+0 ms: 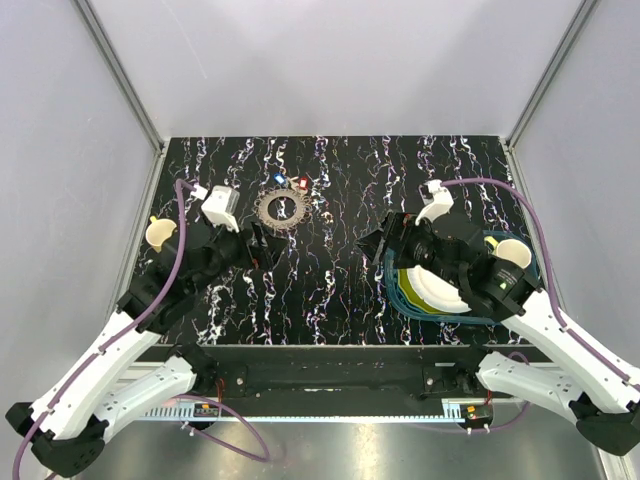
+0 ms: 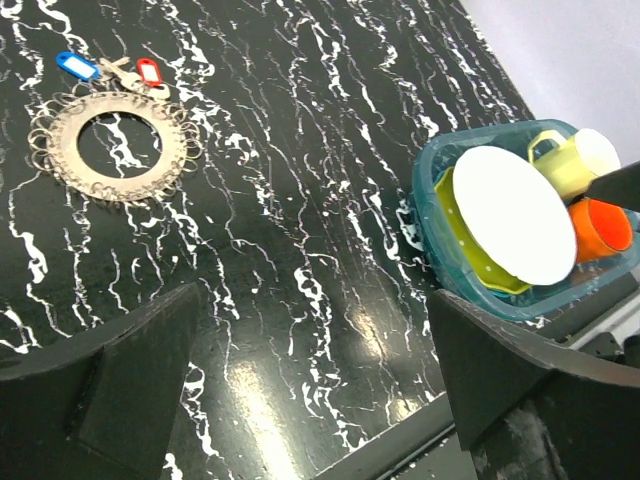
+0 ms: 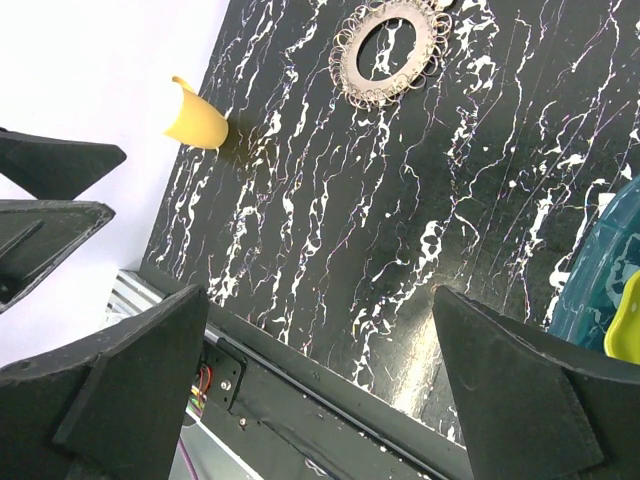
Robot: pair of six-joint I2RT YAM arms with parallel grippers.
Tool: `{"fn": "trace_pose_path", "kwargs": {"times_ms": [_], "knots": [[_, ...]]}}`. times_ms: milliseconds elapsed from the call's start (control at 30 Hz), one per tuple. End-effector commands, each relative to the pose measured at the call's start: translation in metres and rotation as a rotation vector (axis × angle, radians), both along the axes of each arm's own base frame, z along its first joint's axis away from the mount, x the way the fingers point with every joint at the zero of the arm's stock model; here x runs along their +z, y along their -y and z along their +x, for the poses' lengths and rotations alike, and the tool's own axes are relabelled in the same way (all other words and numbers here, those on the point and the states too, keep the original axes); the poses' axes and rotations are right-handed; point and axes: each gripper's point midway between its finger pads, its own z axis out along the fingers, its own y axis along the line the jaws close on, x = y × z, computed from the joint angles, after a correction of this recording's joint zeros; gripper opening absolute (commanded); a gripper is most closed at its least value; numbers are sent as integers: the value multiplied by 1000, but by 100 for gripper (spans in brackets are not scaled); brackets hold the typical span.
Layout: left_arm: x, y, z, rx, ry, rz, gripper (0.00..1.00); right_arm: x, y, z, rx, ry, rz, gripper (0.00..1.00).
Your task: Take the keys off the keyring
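The keyring (image 1: 281, 209), a silvery-brown ring fringed with small metal loops, lies flat on the black marbled table toward the back. It also shows in the left wrist view (image 2: 118, 147) and the right wrist view (image 3: 388, 48). The blue-headed key (image 1: 279, 180) and the red-headed key (image 1: 303, 183) lie at its far edge, seen too in the left wrist view as blue (image 2: 76, 66) and red (image 2: 149, 72). My left gripper (image 1: 262, 247) is open and empty, just near-left of the ring. My right gripper (image 1: 372, 245) is open and empty, to the ring's right.
A teal bin (image 1: 480, 314) holding a white plate (image 2: 520, 212), a yellow-green mug (image 2: 568, 160) and an orange cup (image 2: 602, 226) sits under the right arm. A yellow cup (image 1: 160, 232) stands at the left edge. The table's front edge (image 3: 300, 365) is close.
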Motion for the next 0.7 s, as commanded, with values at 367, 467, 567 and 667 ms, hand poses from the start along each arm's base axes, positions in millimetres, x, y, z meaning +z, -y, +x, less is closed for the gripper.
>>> {"fn": "trace_pose_path", "kwargs": {"times_ms": [367, 467, 567, 667], "knots": [[-36, -64, 98, 385, -157, 277, 85, -7, 8, -10, -12, 33, 77, 100], [-45, -84, 137, 447, -229, 287, 79, -4, 10, -14, -3, 41, 90, 100], [-64, -96, 176, 466, -302, 324, 66, 2, 15, -18, 5, 74, 100, 100], [-89, -97, 209, 430, -383, 331, 60, 8, 16, -27, 54, 130, 106, 100]]}}
